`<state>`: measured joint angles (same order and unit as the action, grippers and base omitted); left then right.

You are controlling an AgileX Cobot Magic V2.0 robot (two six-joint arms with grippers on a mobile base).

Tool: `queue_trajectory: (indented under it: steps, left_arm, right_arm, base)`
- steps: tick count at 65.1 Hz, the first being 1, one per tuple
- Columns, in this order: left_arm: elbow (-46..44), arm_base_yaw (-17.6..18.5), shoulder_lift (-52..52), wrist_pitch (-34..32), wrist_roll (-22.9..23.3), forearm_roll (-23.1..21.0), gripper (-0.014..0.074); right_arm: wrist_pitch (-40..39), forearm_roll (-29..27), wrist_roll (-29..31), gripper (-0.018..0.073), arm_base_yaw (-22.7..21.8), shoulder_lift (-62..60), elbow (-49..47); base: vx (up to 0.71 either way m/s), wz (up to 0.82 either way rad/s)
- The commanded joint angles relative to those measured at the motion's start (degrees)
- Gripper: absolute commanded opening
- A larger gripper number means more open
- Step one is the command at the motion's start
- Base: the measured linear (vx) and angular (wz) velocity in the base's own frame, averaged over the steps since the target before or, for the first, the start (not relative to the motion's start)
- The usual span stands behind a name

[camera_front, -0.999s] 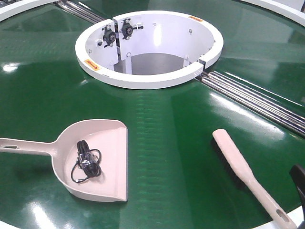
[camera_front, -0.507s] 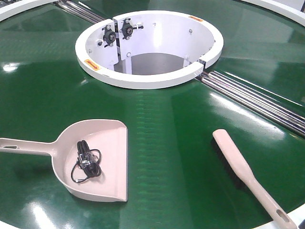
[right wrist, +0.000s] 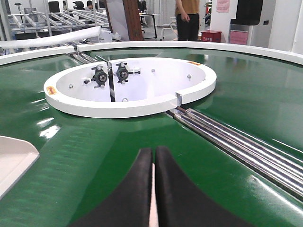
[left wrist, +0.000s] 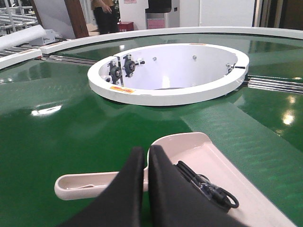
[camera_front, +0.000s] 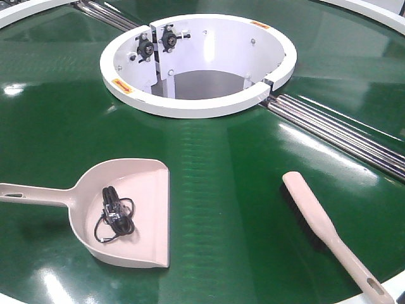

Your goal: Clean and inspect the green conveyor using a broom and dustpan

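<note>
We see the glossy dark-green conveyor belt (camera_front: pixel 209 190), white ring hub (camera_front: pixel 197 104) centred. Nearer than hub: beige-pink plastic dustpan (camera_front: pixel 142 190) holding black cable (camera_front: pixel 114 215); flat beige broom (camera_front: pixel 323 228). Only wrist views show black left gripper (left wrist: pixel 147 156), right gripper (right wrist: pixel 154 156), both closed, empty.

The right gripper (right wrist: pixel 152 163) has its two black fingers (right wrist: pixel 135 189) pressed together, high over the green conveyor (right wrist: pixel 246 94). Ahead of it sits the white hub ring (right wrist: pixel 130 106). Silver rollers (right wrist: pixel 236 142) run to its right. The dustpan (right wrist: pixel 14 158) corner lies to its left.
</note>
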<state>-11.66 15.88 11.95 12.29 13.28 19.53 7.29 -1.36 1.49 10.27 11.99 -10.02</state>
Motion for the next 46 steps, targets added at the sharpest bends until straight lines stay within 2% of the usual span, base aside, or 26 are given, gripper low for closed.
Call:
queue_trajectory:
  steps: [1, 8, 11, 13, 18, 23, 29, 37, 42, 46]
  left_arm:
    - [-1.5, 0.35, 0.63, -4.49, 0.06, 0.21, -0.0006]
    - [-1.16, 0.35, 0.63, -4.43, -0.11, 0.07, -0.0006]
    - [-1.16, 0.25, 0.63, -4.35, -1.45, -1.8, -0.0006]
    - [-1.1, 0.18, 0.63, -4.14, -3.96, -4.83, -0.0006]
    - [-0.1, 0.18, 0.63, -4.84, -14.16, -13.91, -0.0006]
    - [1.92, 0.18, 0.21, -7.13, -20.81, -19.53, -0.0006]
    - [5.22, -0.34, -2.13, -11.11, -19.8, -20.47, -0.0006]
    - [10.77, -4.42, -8.32, -16.8, -14.81, -20.45, -0.0006]
    - [14.09, -6.73, -12.92, -16.92, -12.66, -20.59, -0.0006]
    - [13.84, -7.56, -13.62, -12.29, -12.63, -20.73, -0.0006]
  right_arm:
    - [-4.79, 0.42, 0.05, -0.0008, -0.38, 0.45, -1.51]
    - [-4.79, 0.42, 0.05, -0.0008, -0.38, 0.45, -1.51]
    - [-4.79, 0.42, 0.05, -0.0008, -0.38, 0.45, -1.51]
    - [-4.79, 0.42, 0.05, -0.0008, -0.38, 0.45, -1.51]
    - [-4.74, 0.42, 0.05, -0.0008, -0.38, 0.45, -1.51]
    - [-4.74, 0.42, 0.05, -0.0008, -0.38, 0.45, -1.51]
    - [-4.74, 0.42, 0.05, -0.0008, -0.38, 0.45, -1.51]
    - [-4.74, 0.42, 0.05, -0.0008, -0.38, 0.45, -1.51]
    - [-4.74, 0.42, 0.05, -0.0008, -0.38, 0.45, -1.51]
    - [-4.74, 0.42, 0.05, -0.0008, -0.38, 0.45, -1.51]
  base:
    - [0.0, 0.0]
    - [0.0, 0.0]
    - [0.0, 0.0]
    - [0.0, 0.0]
    - [0.0, 0.0]
    - [0.0, 0.0]
    - [0.0, 0.0]
    - [0.0, 0.0]
    - [0.0, 0.0]
    - [0.0, 0.0]
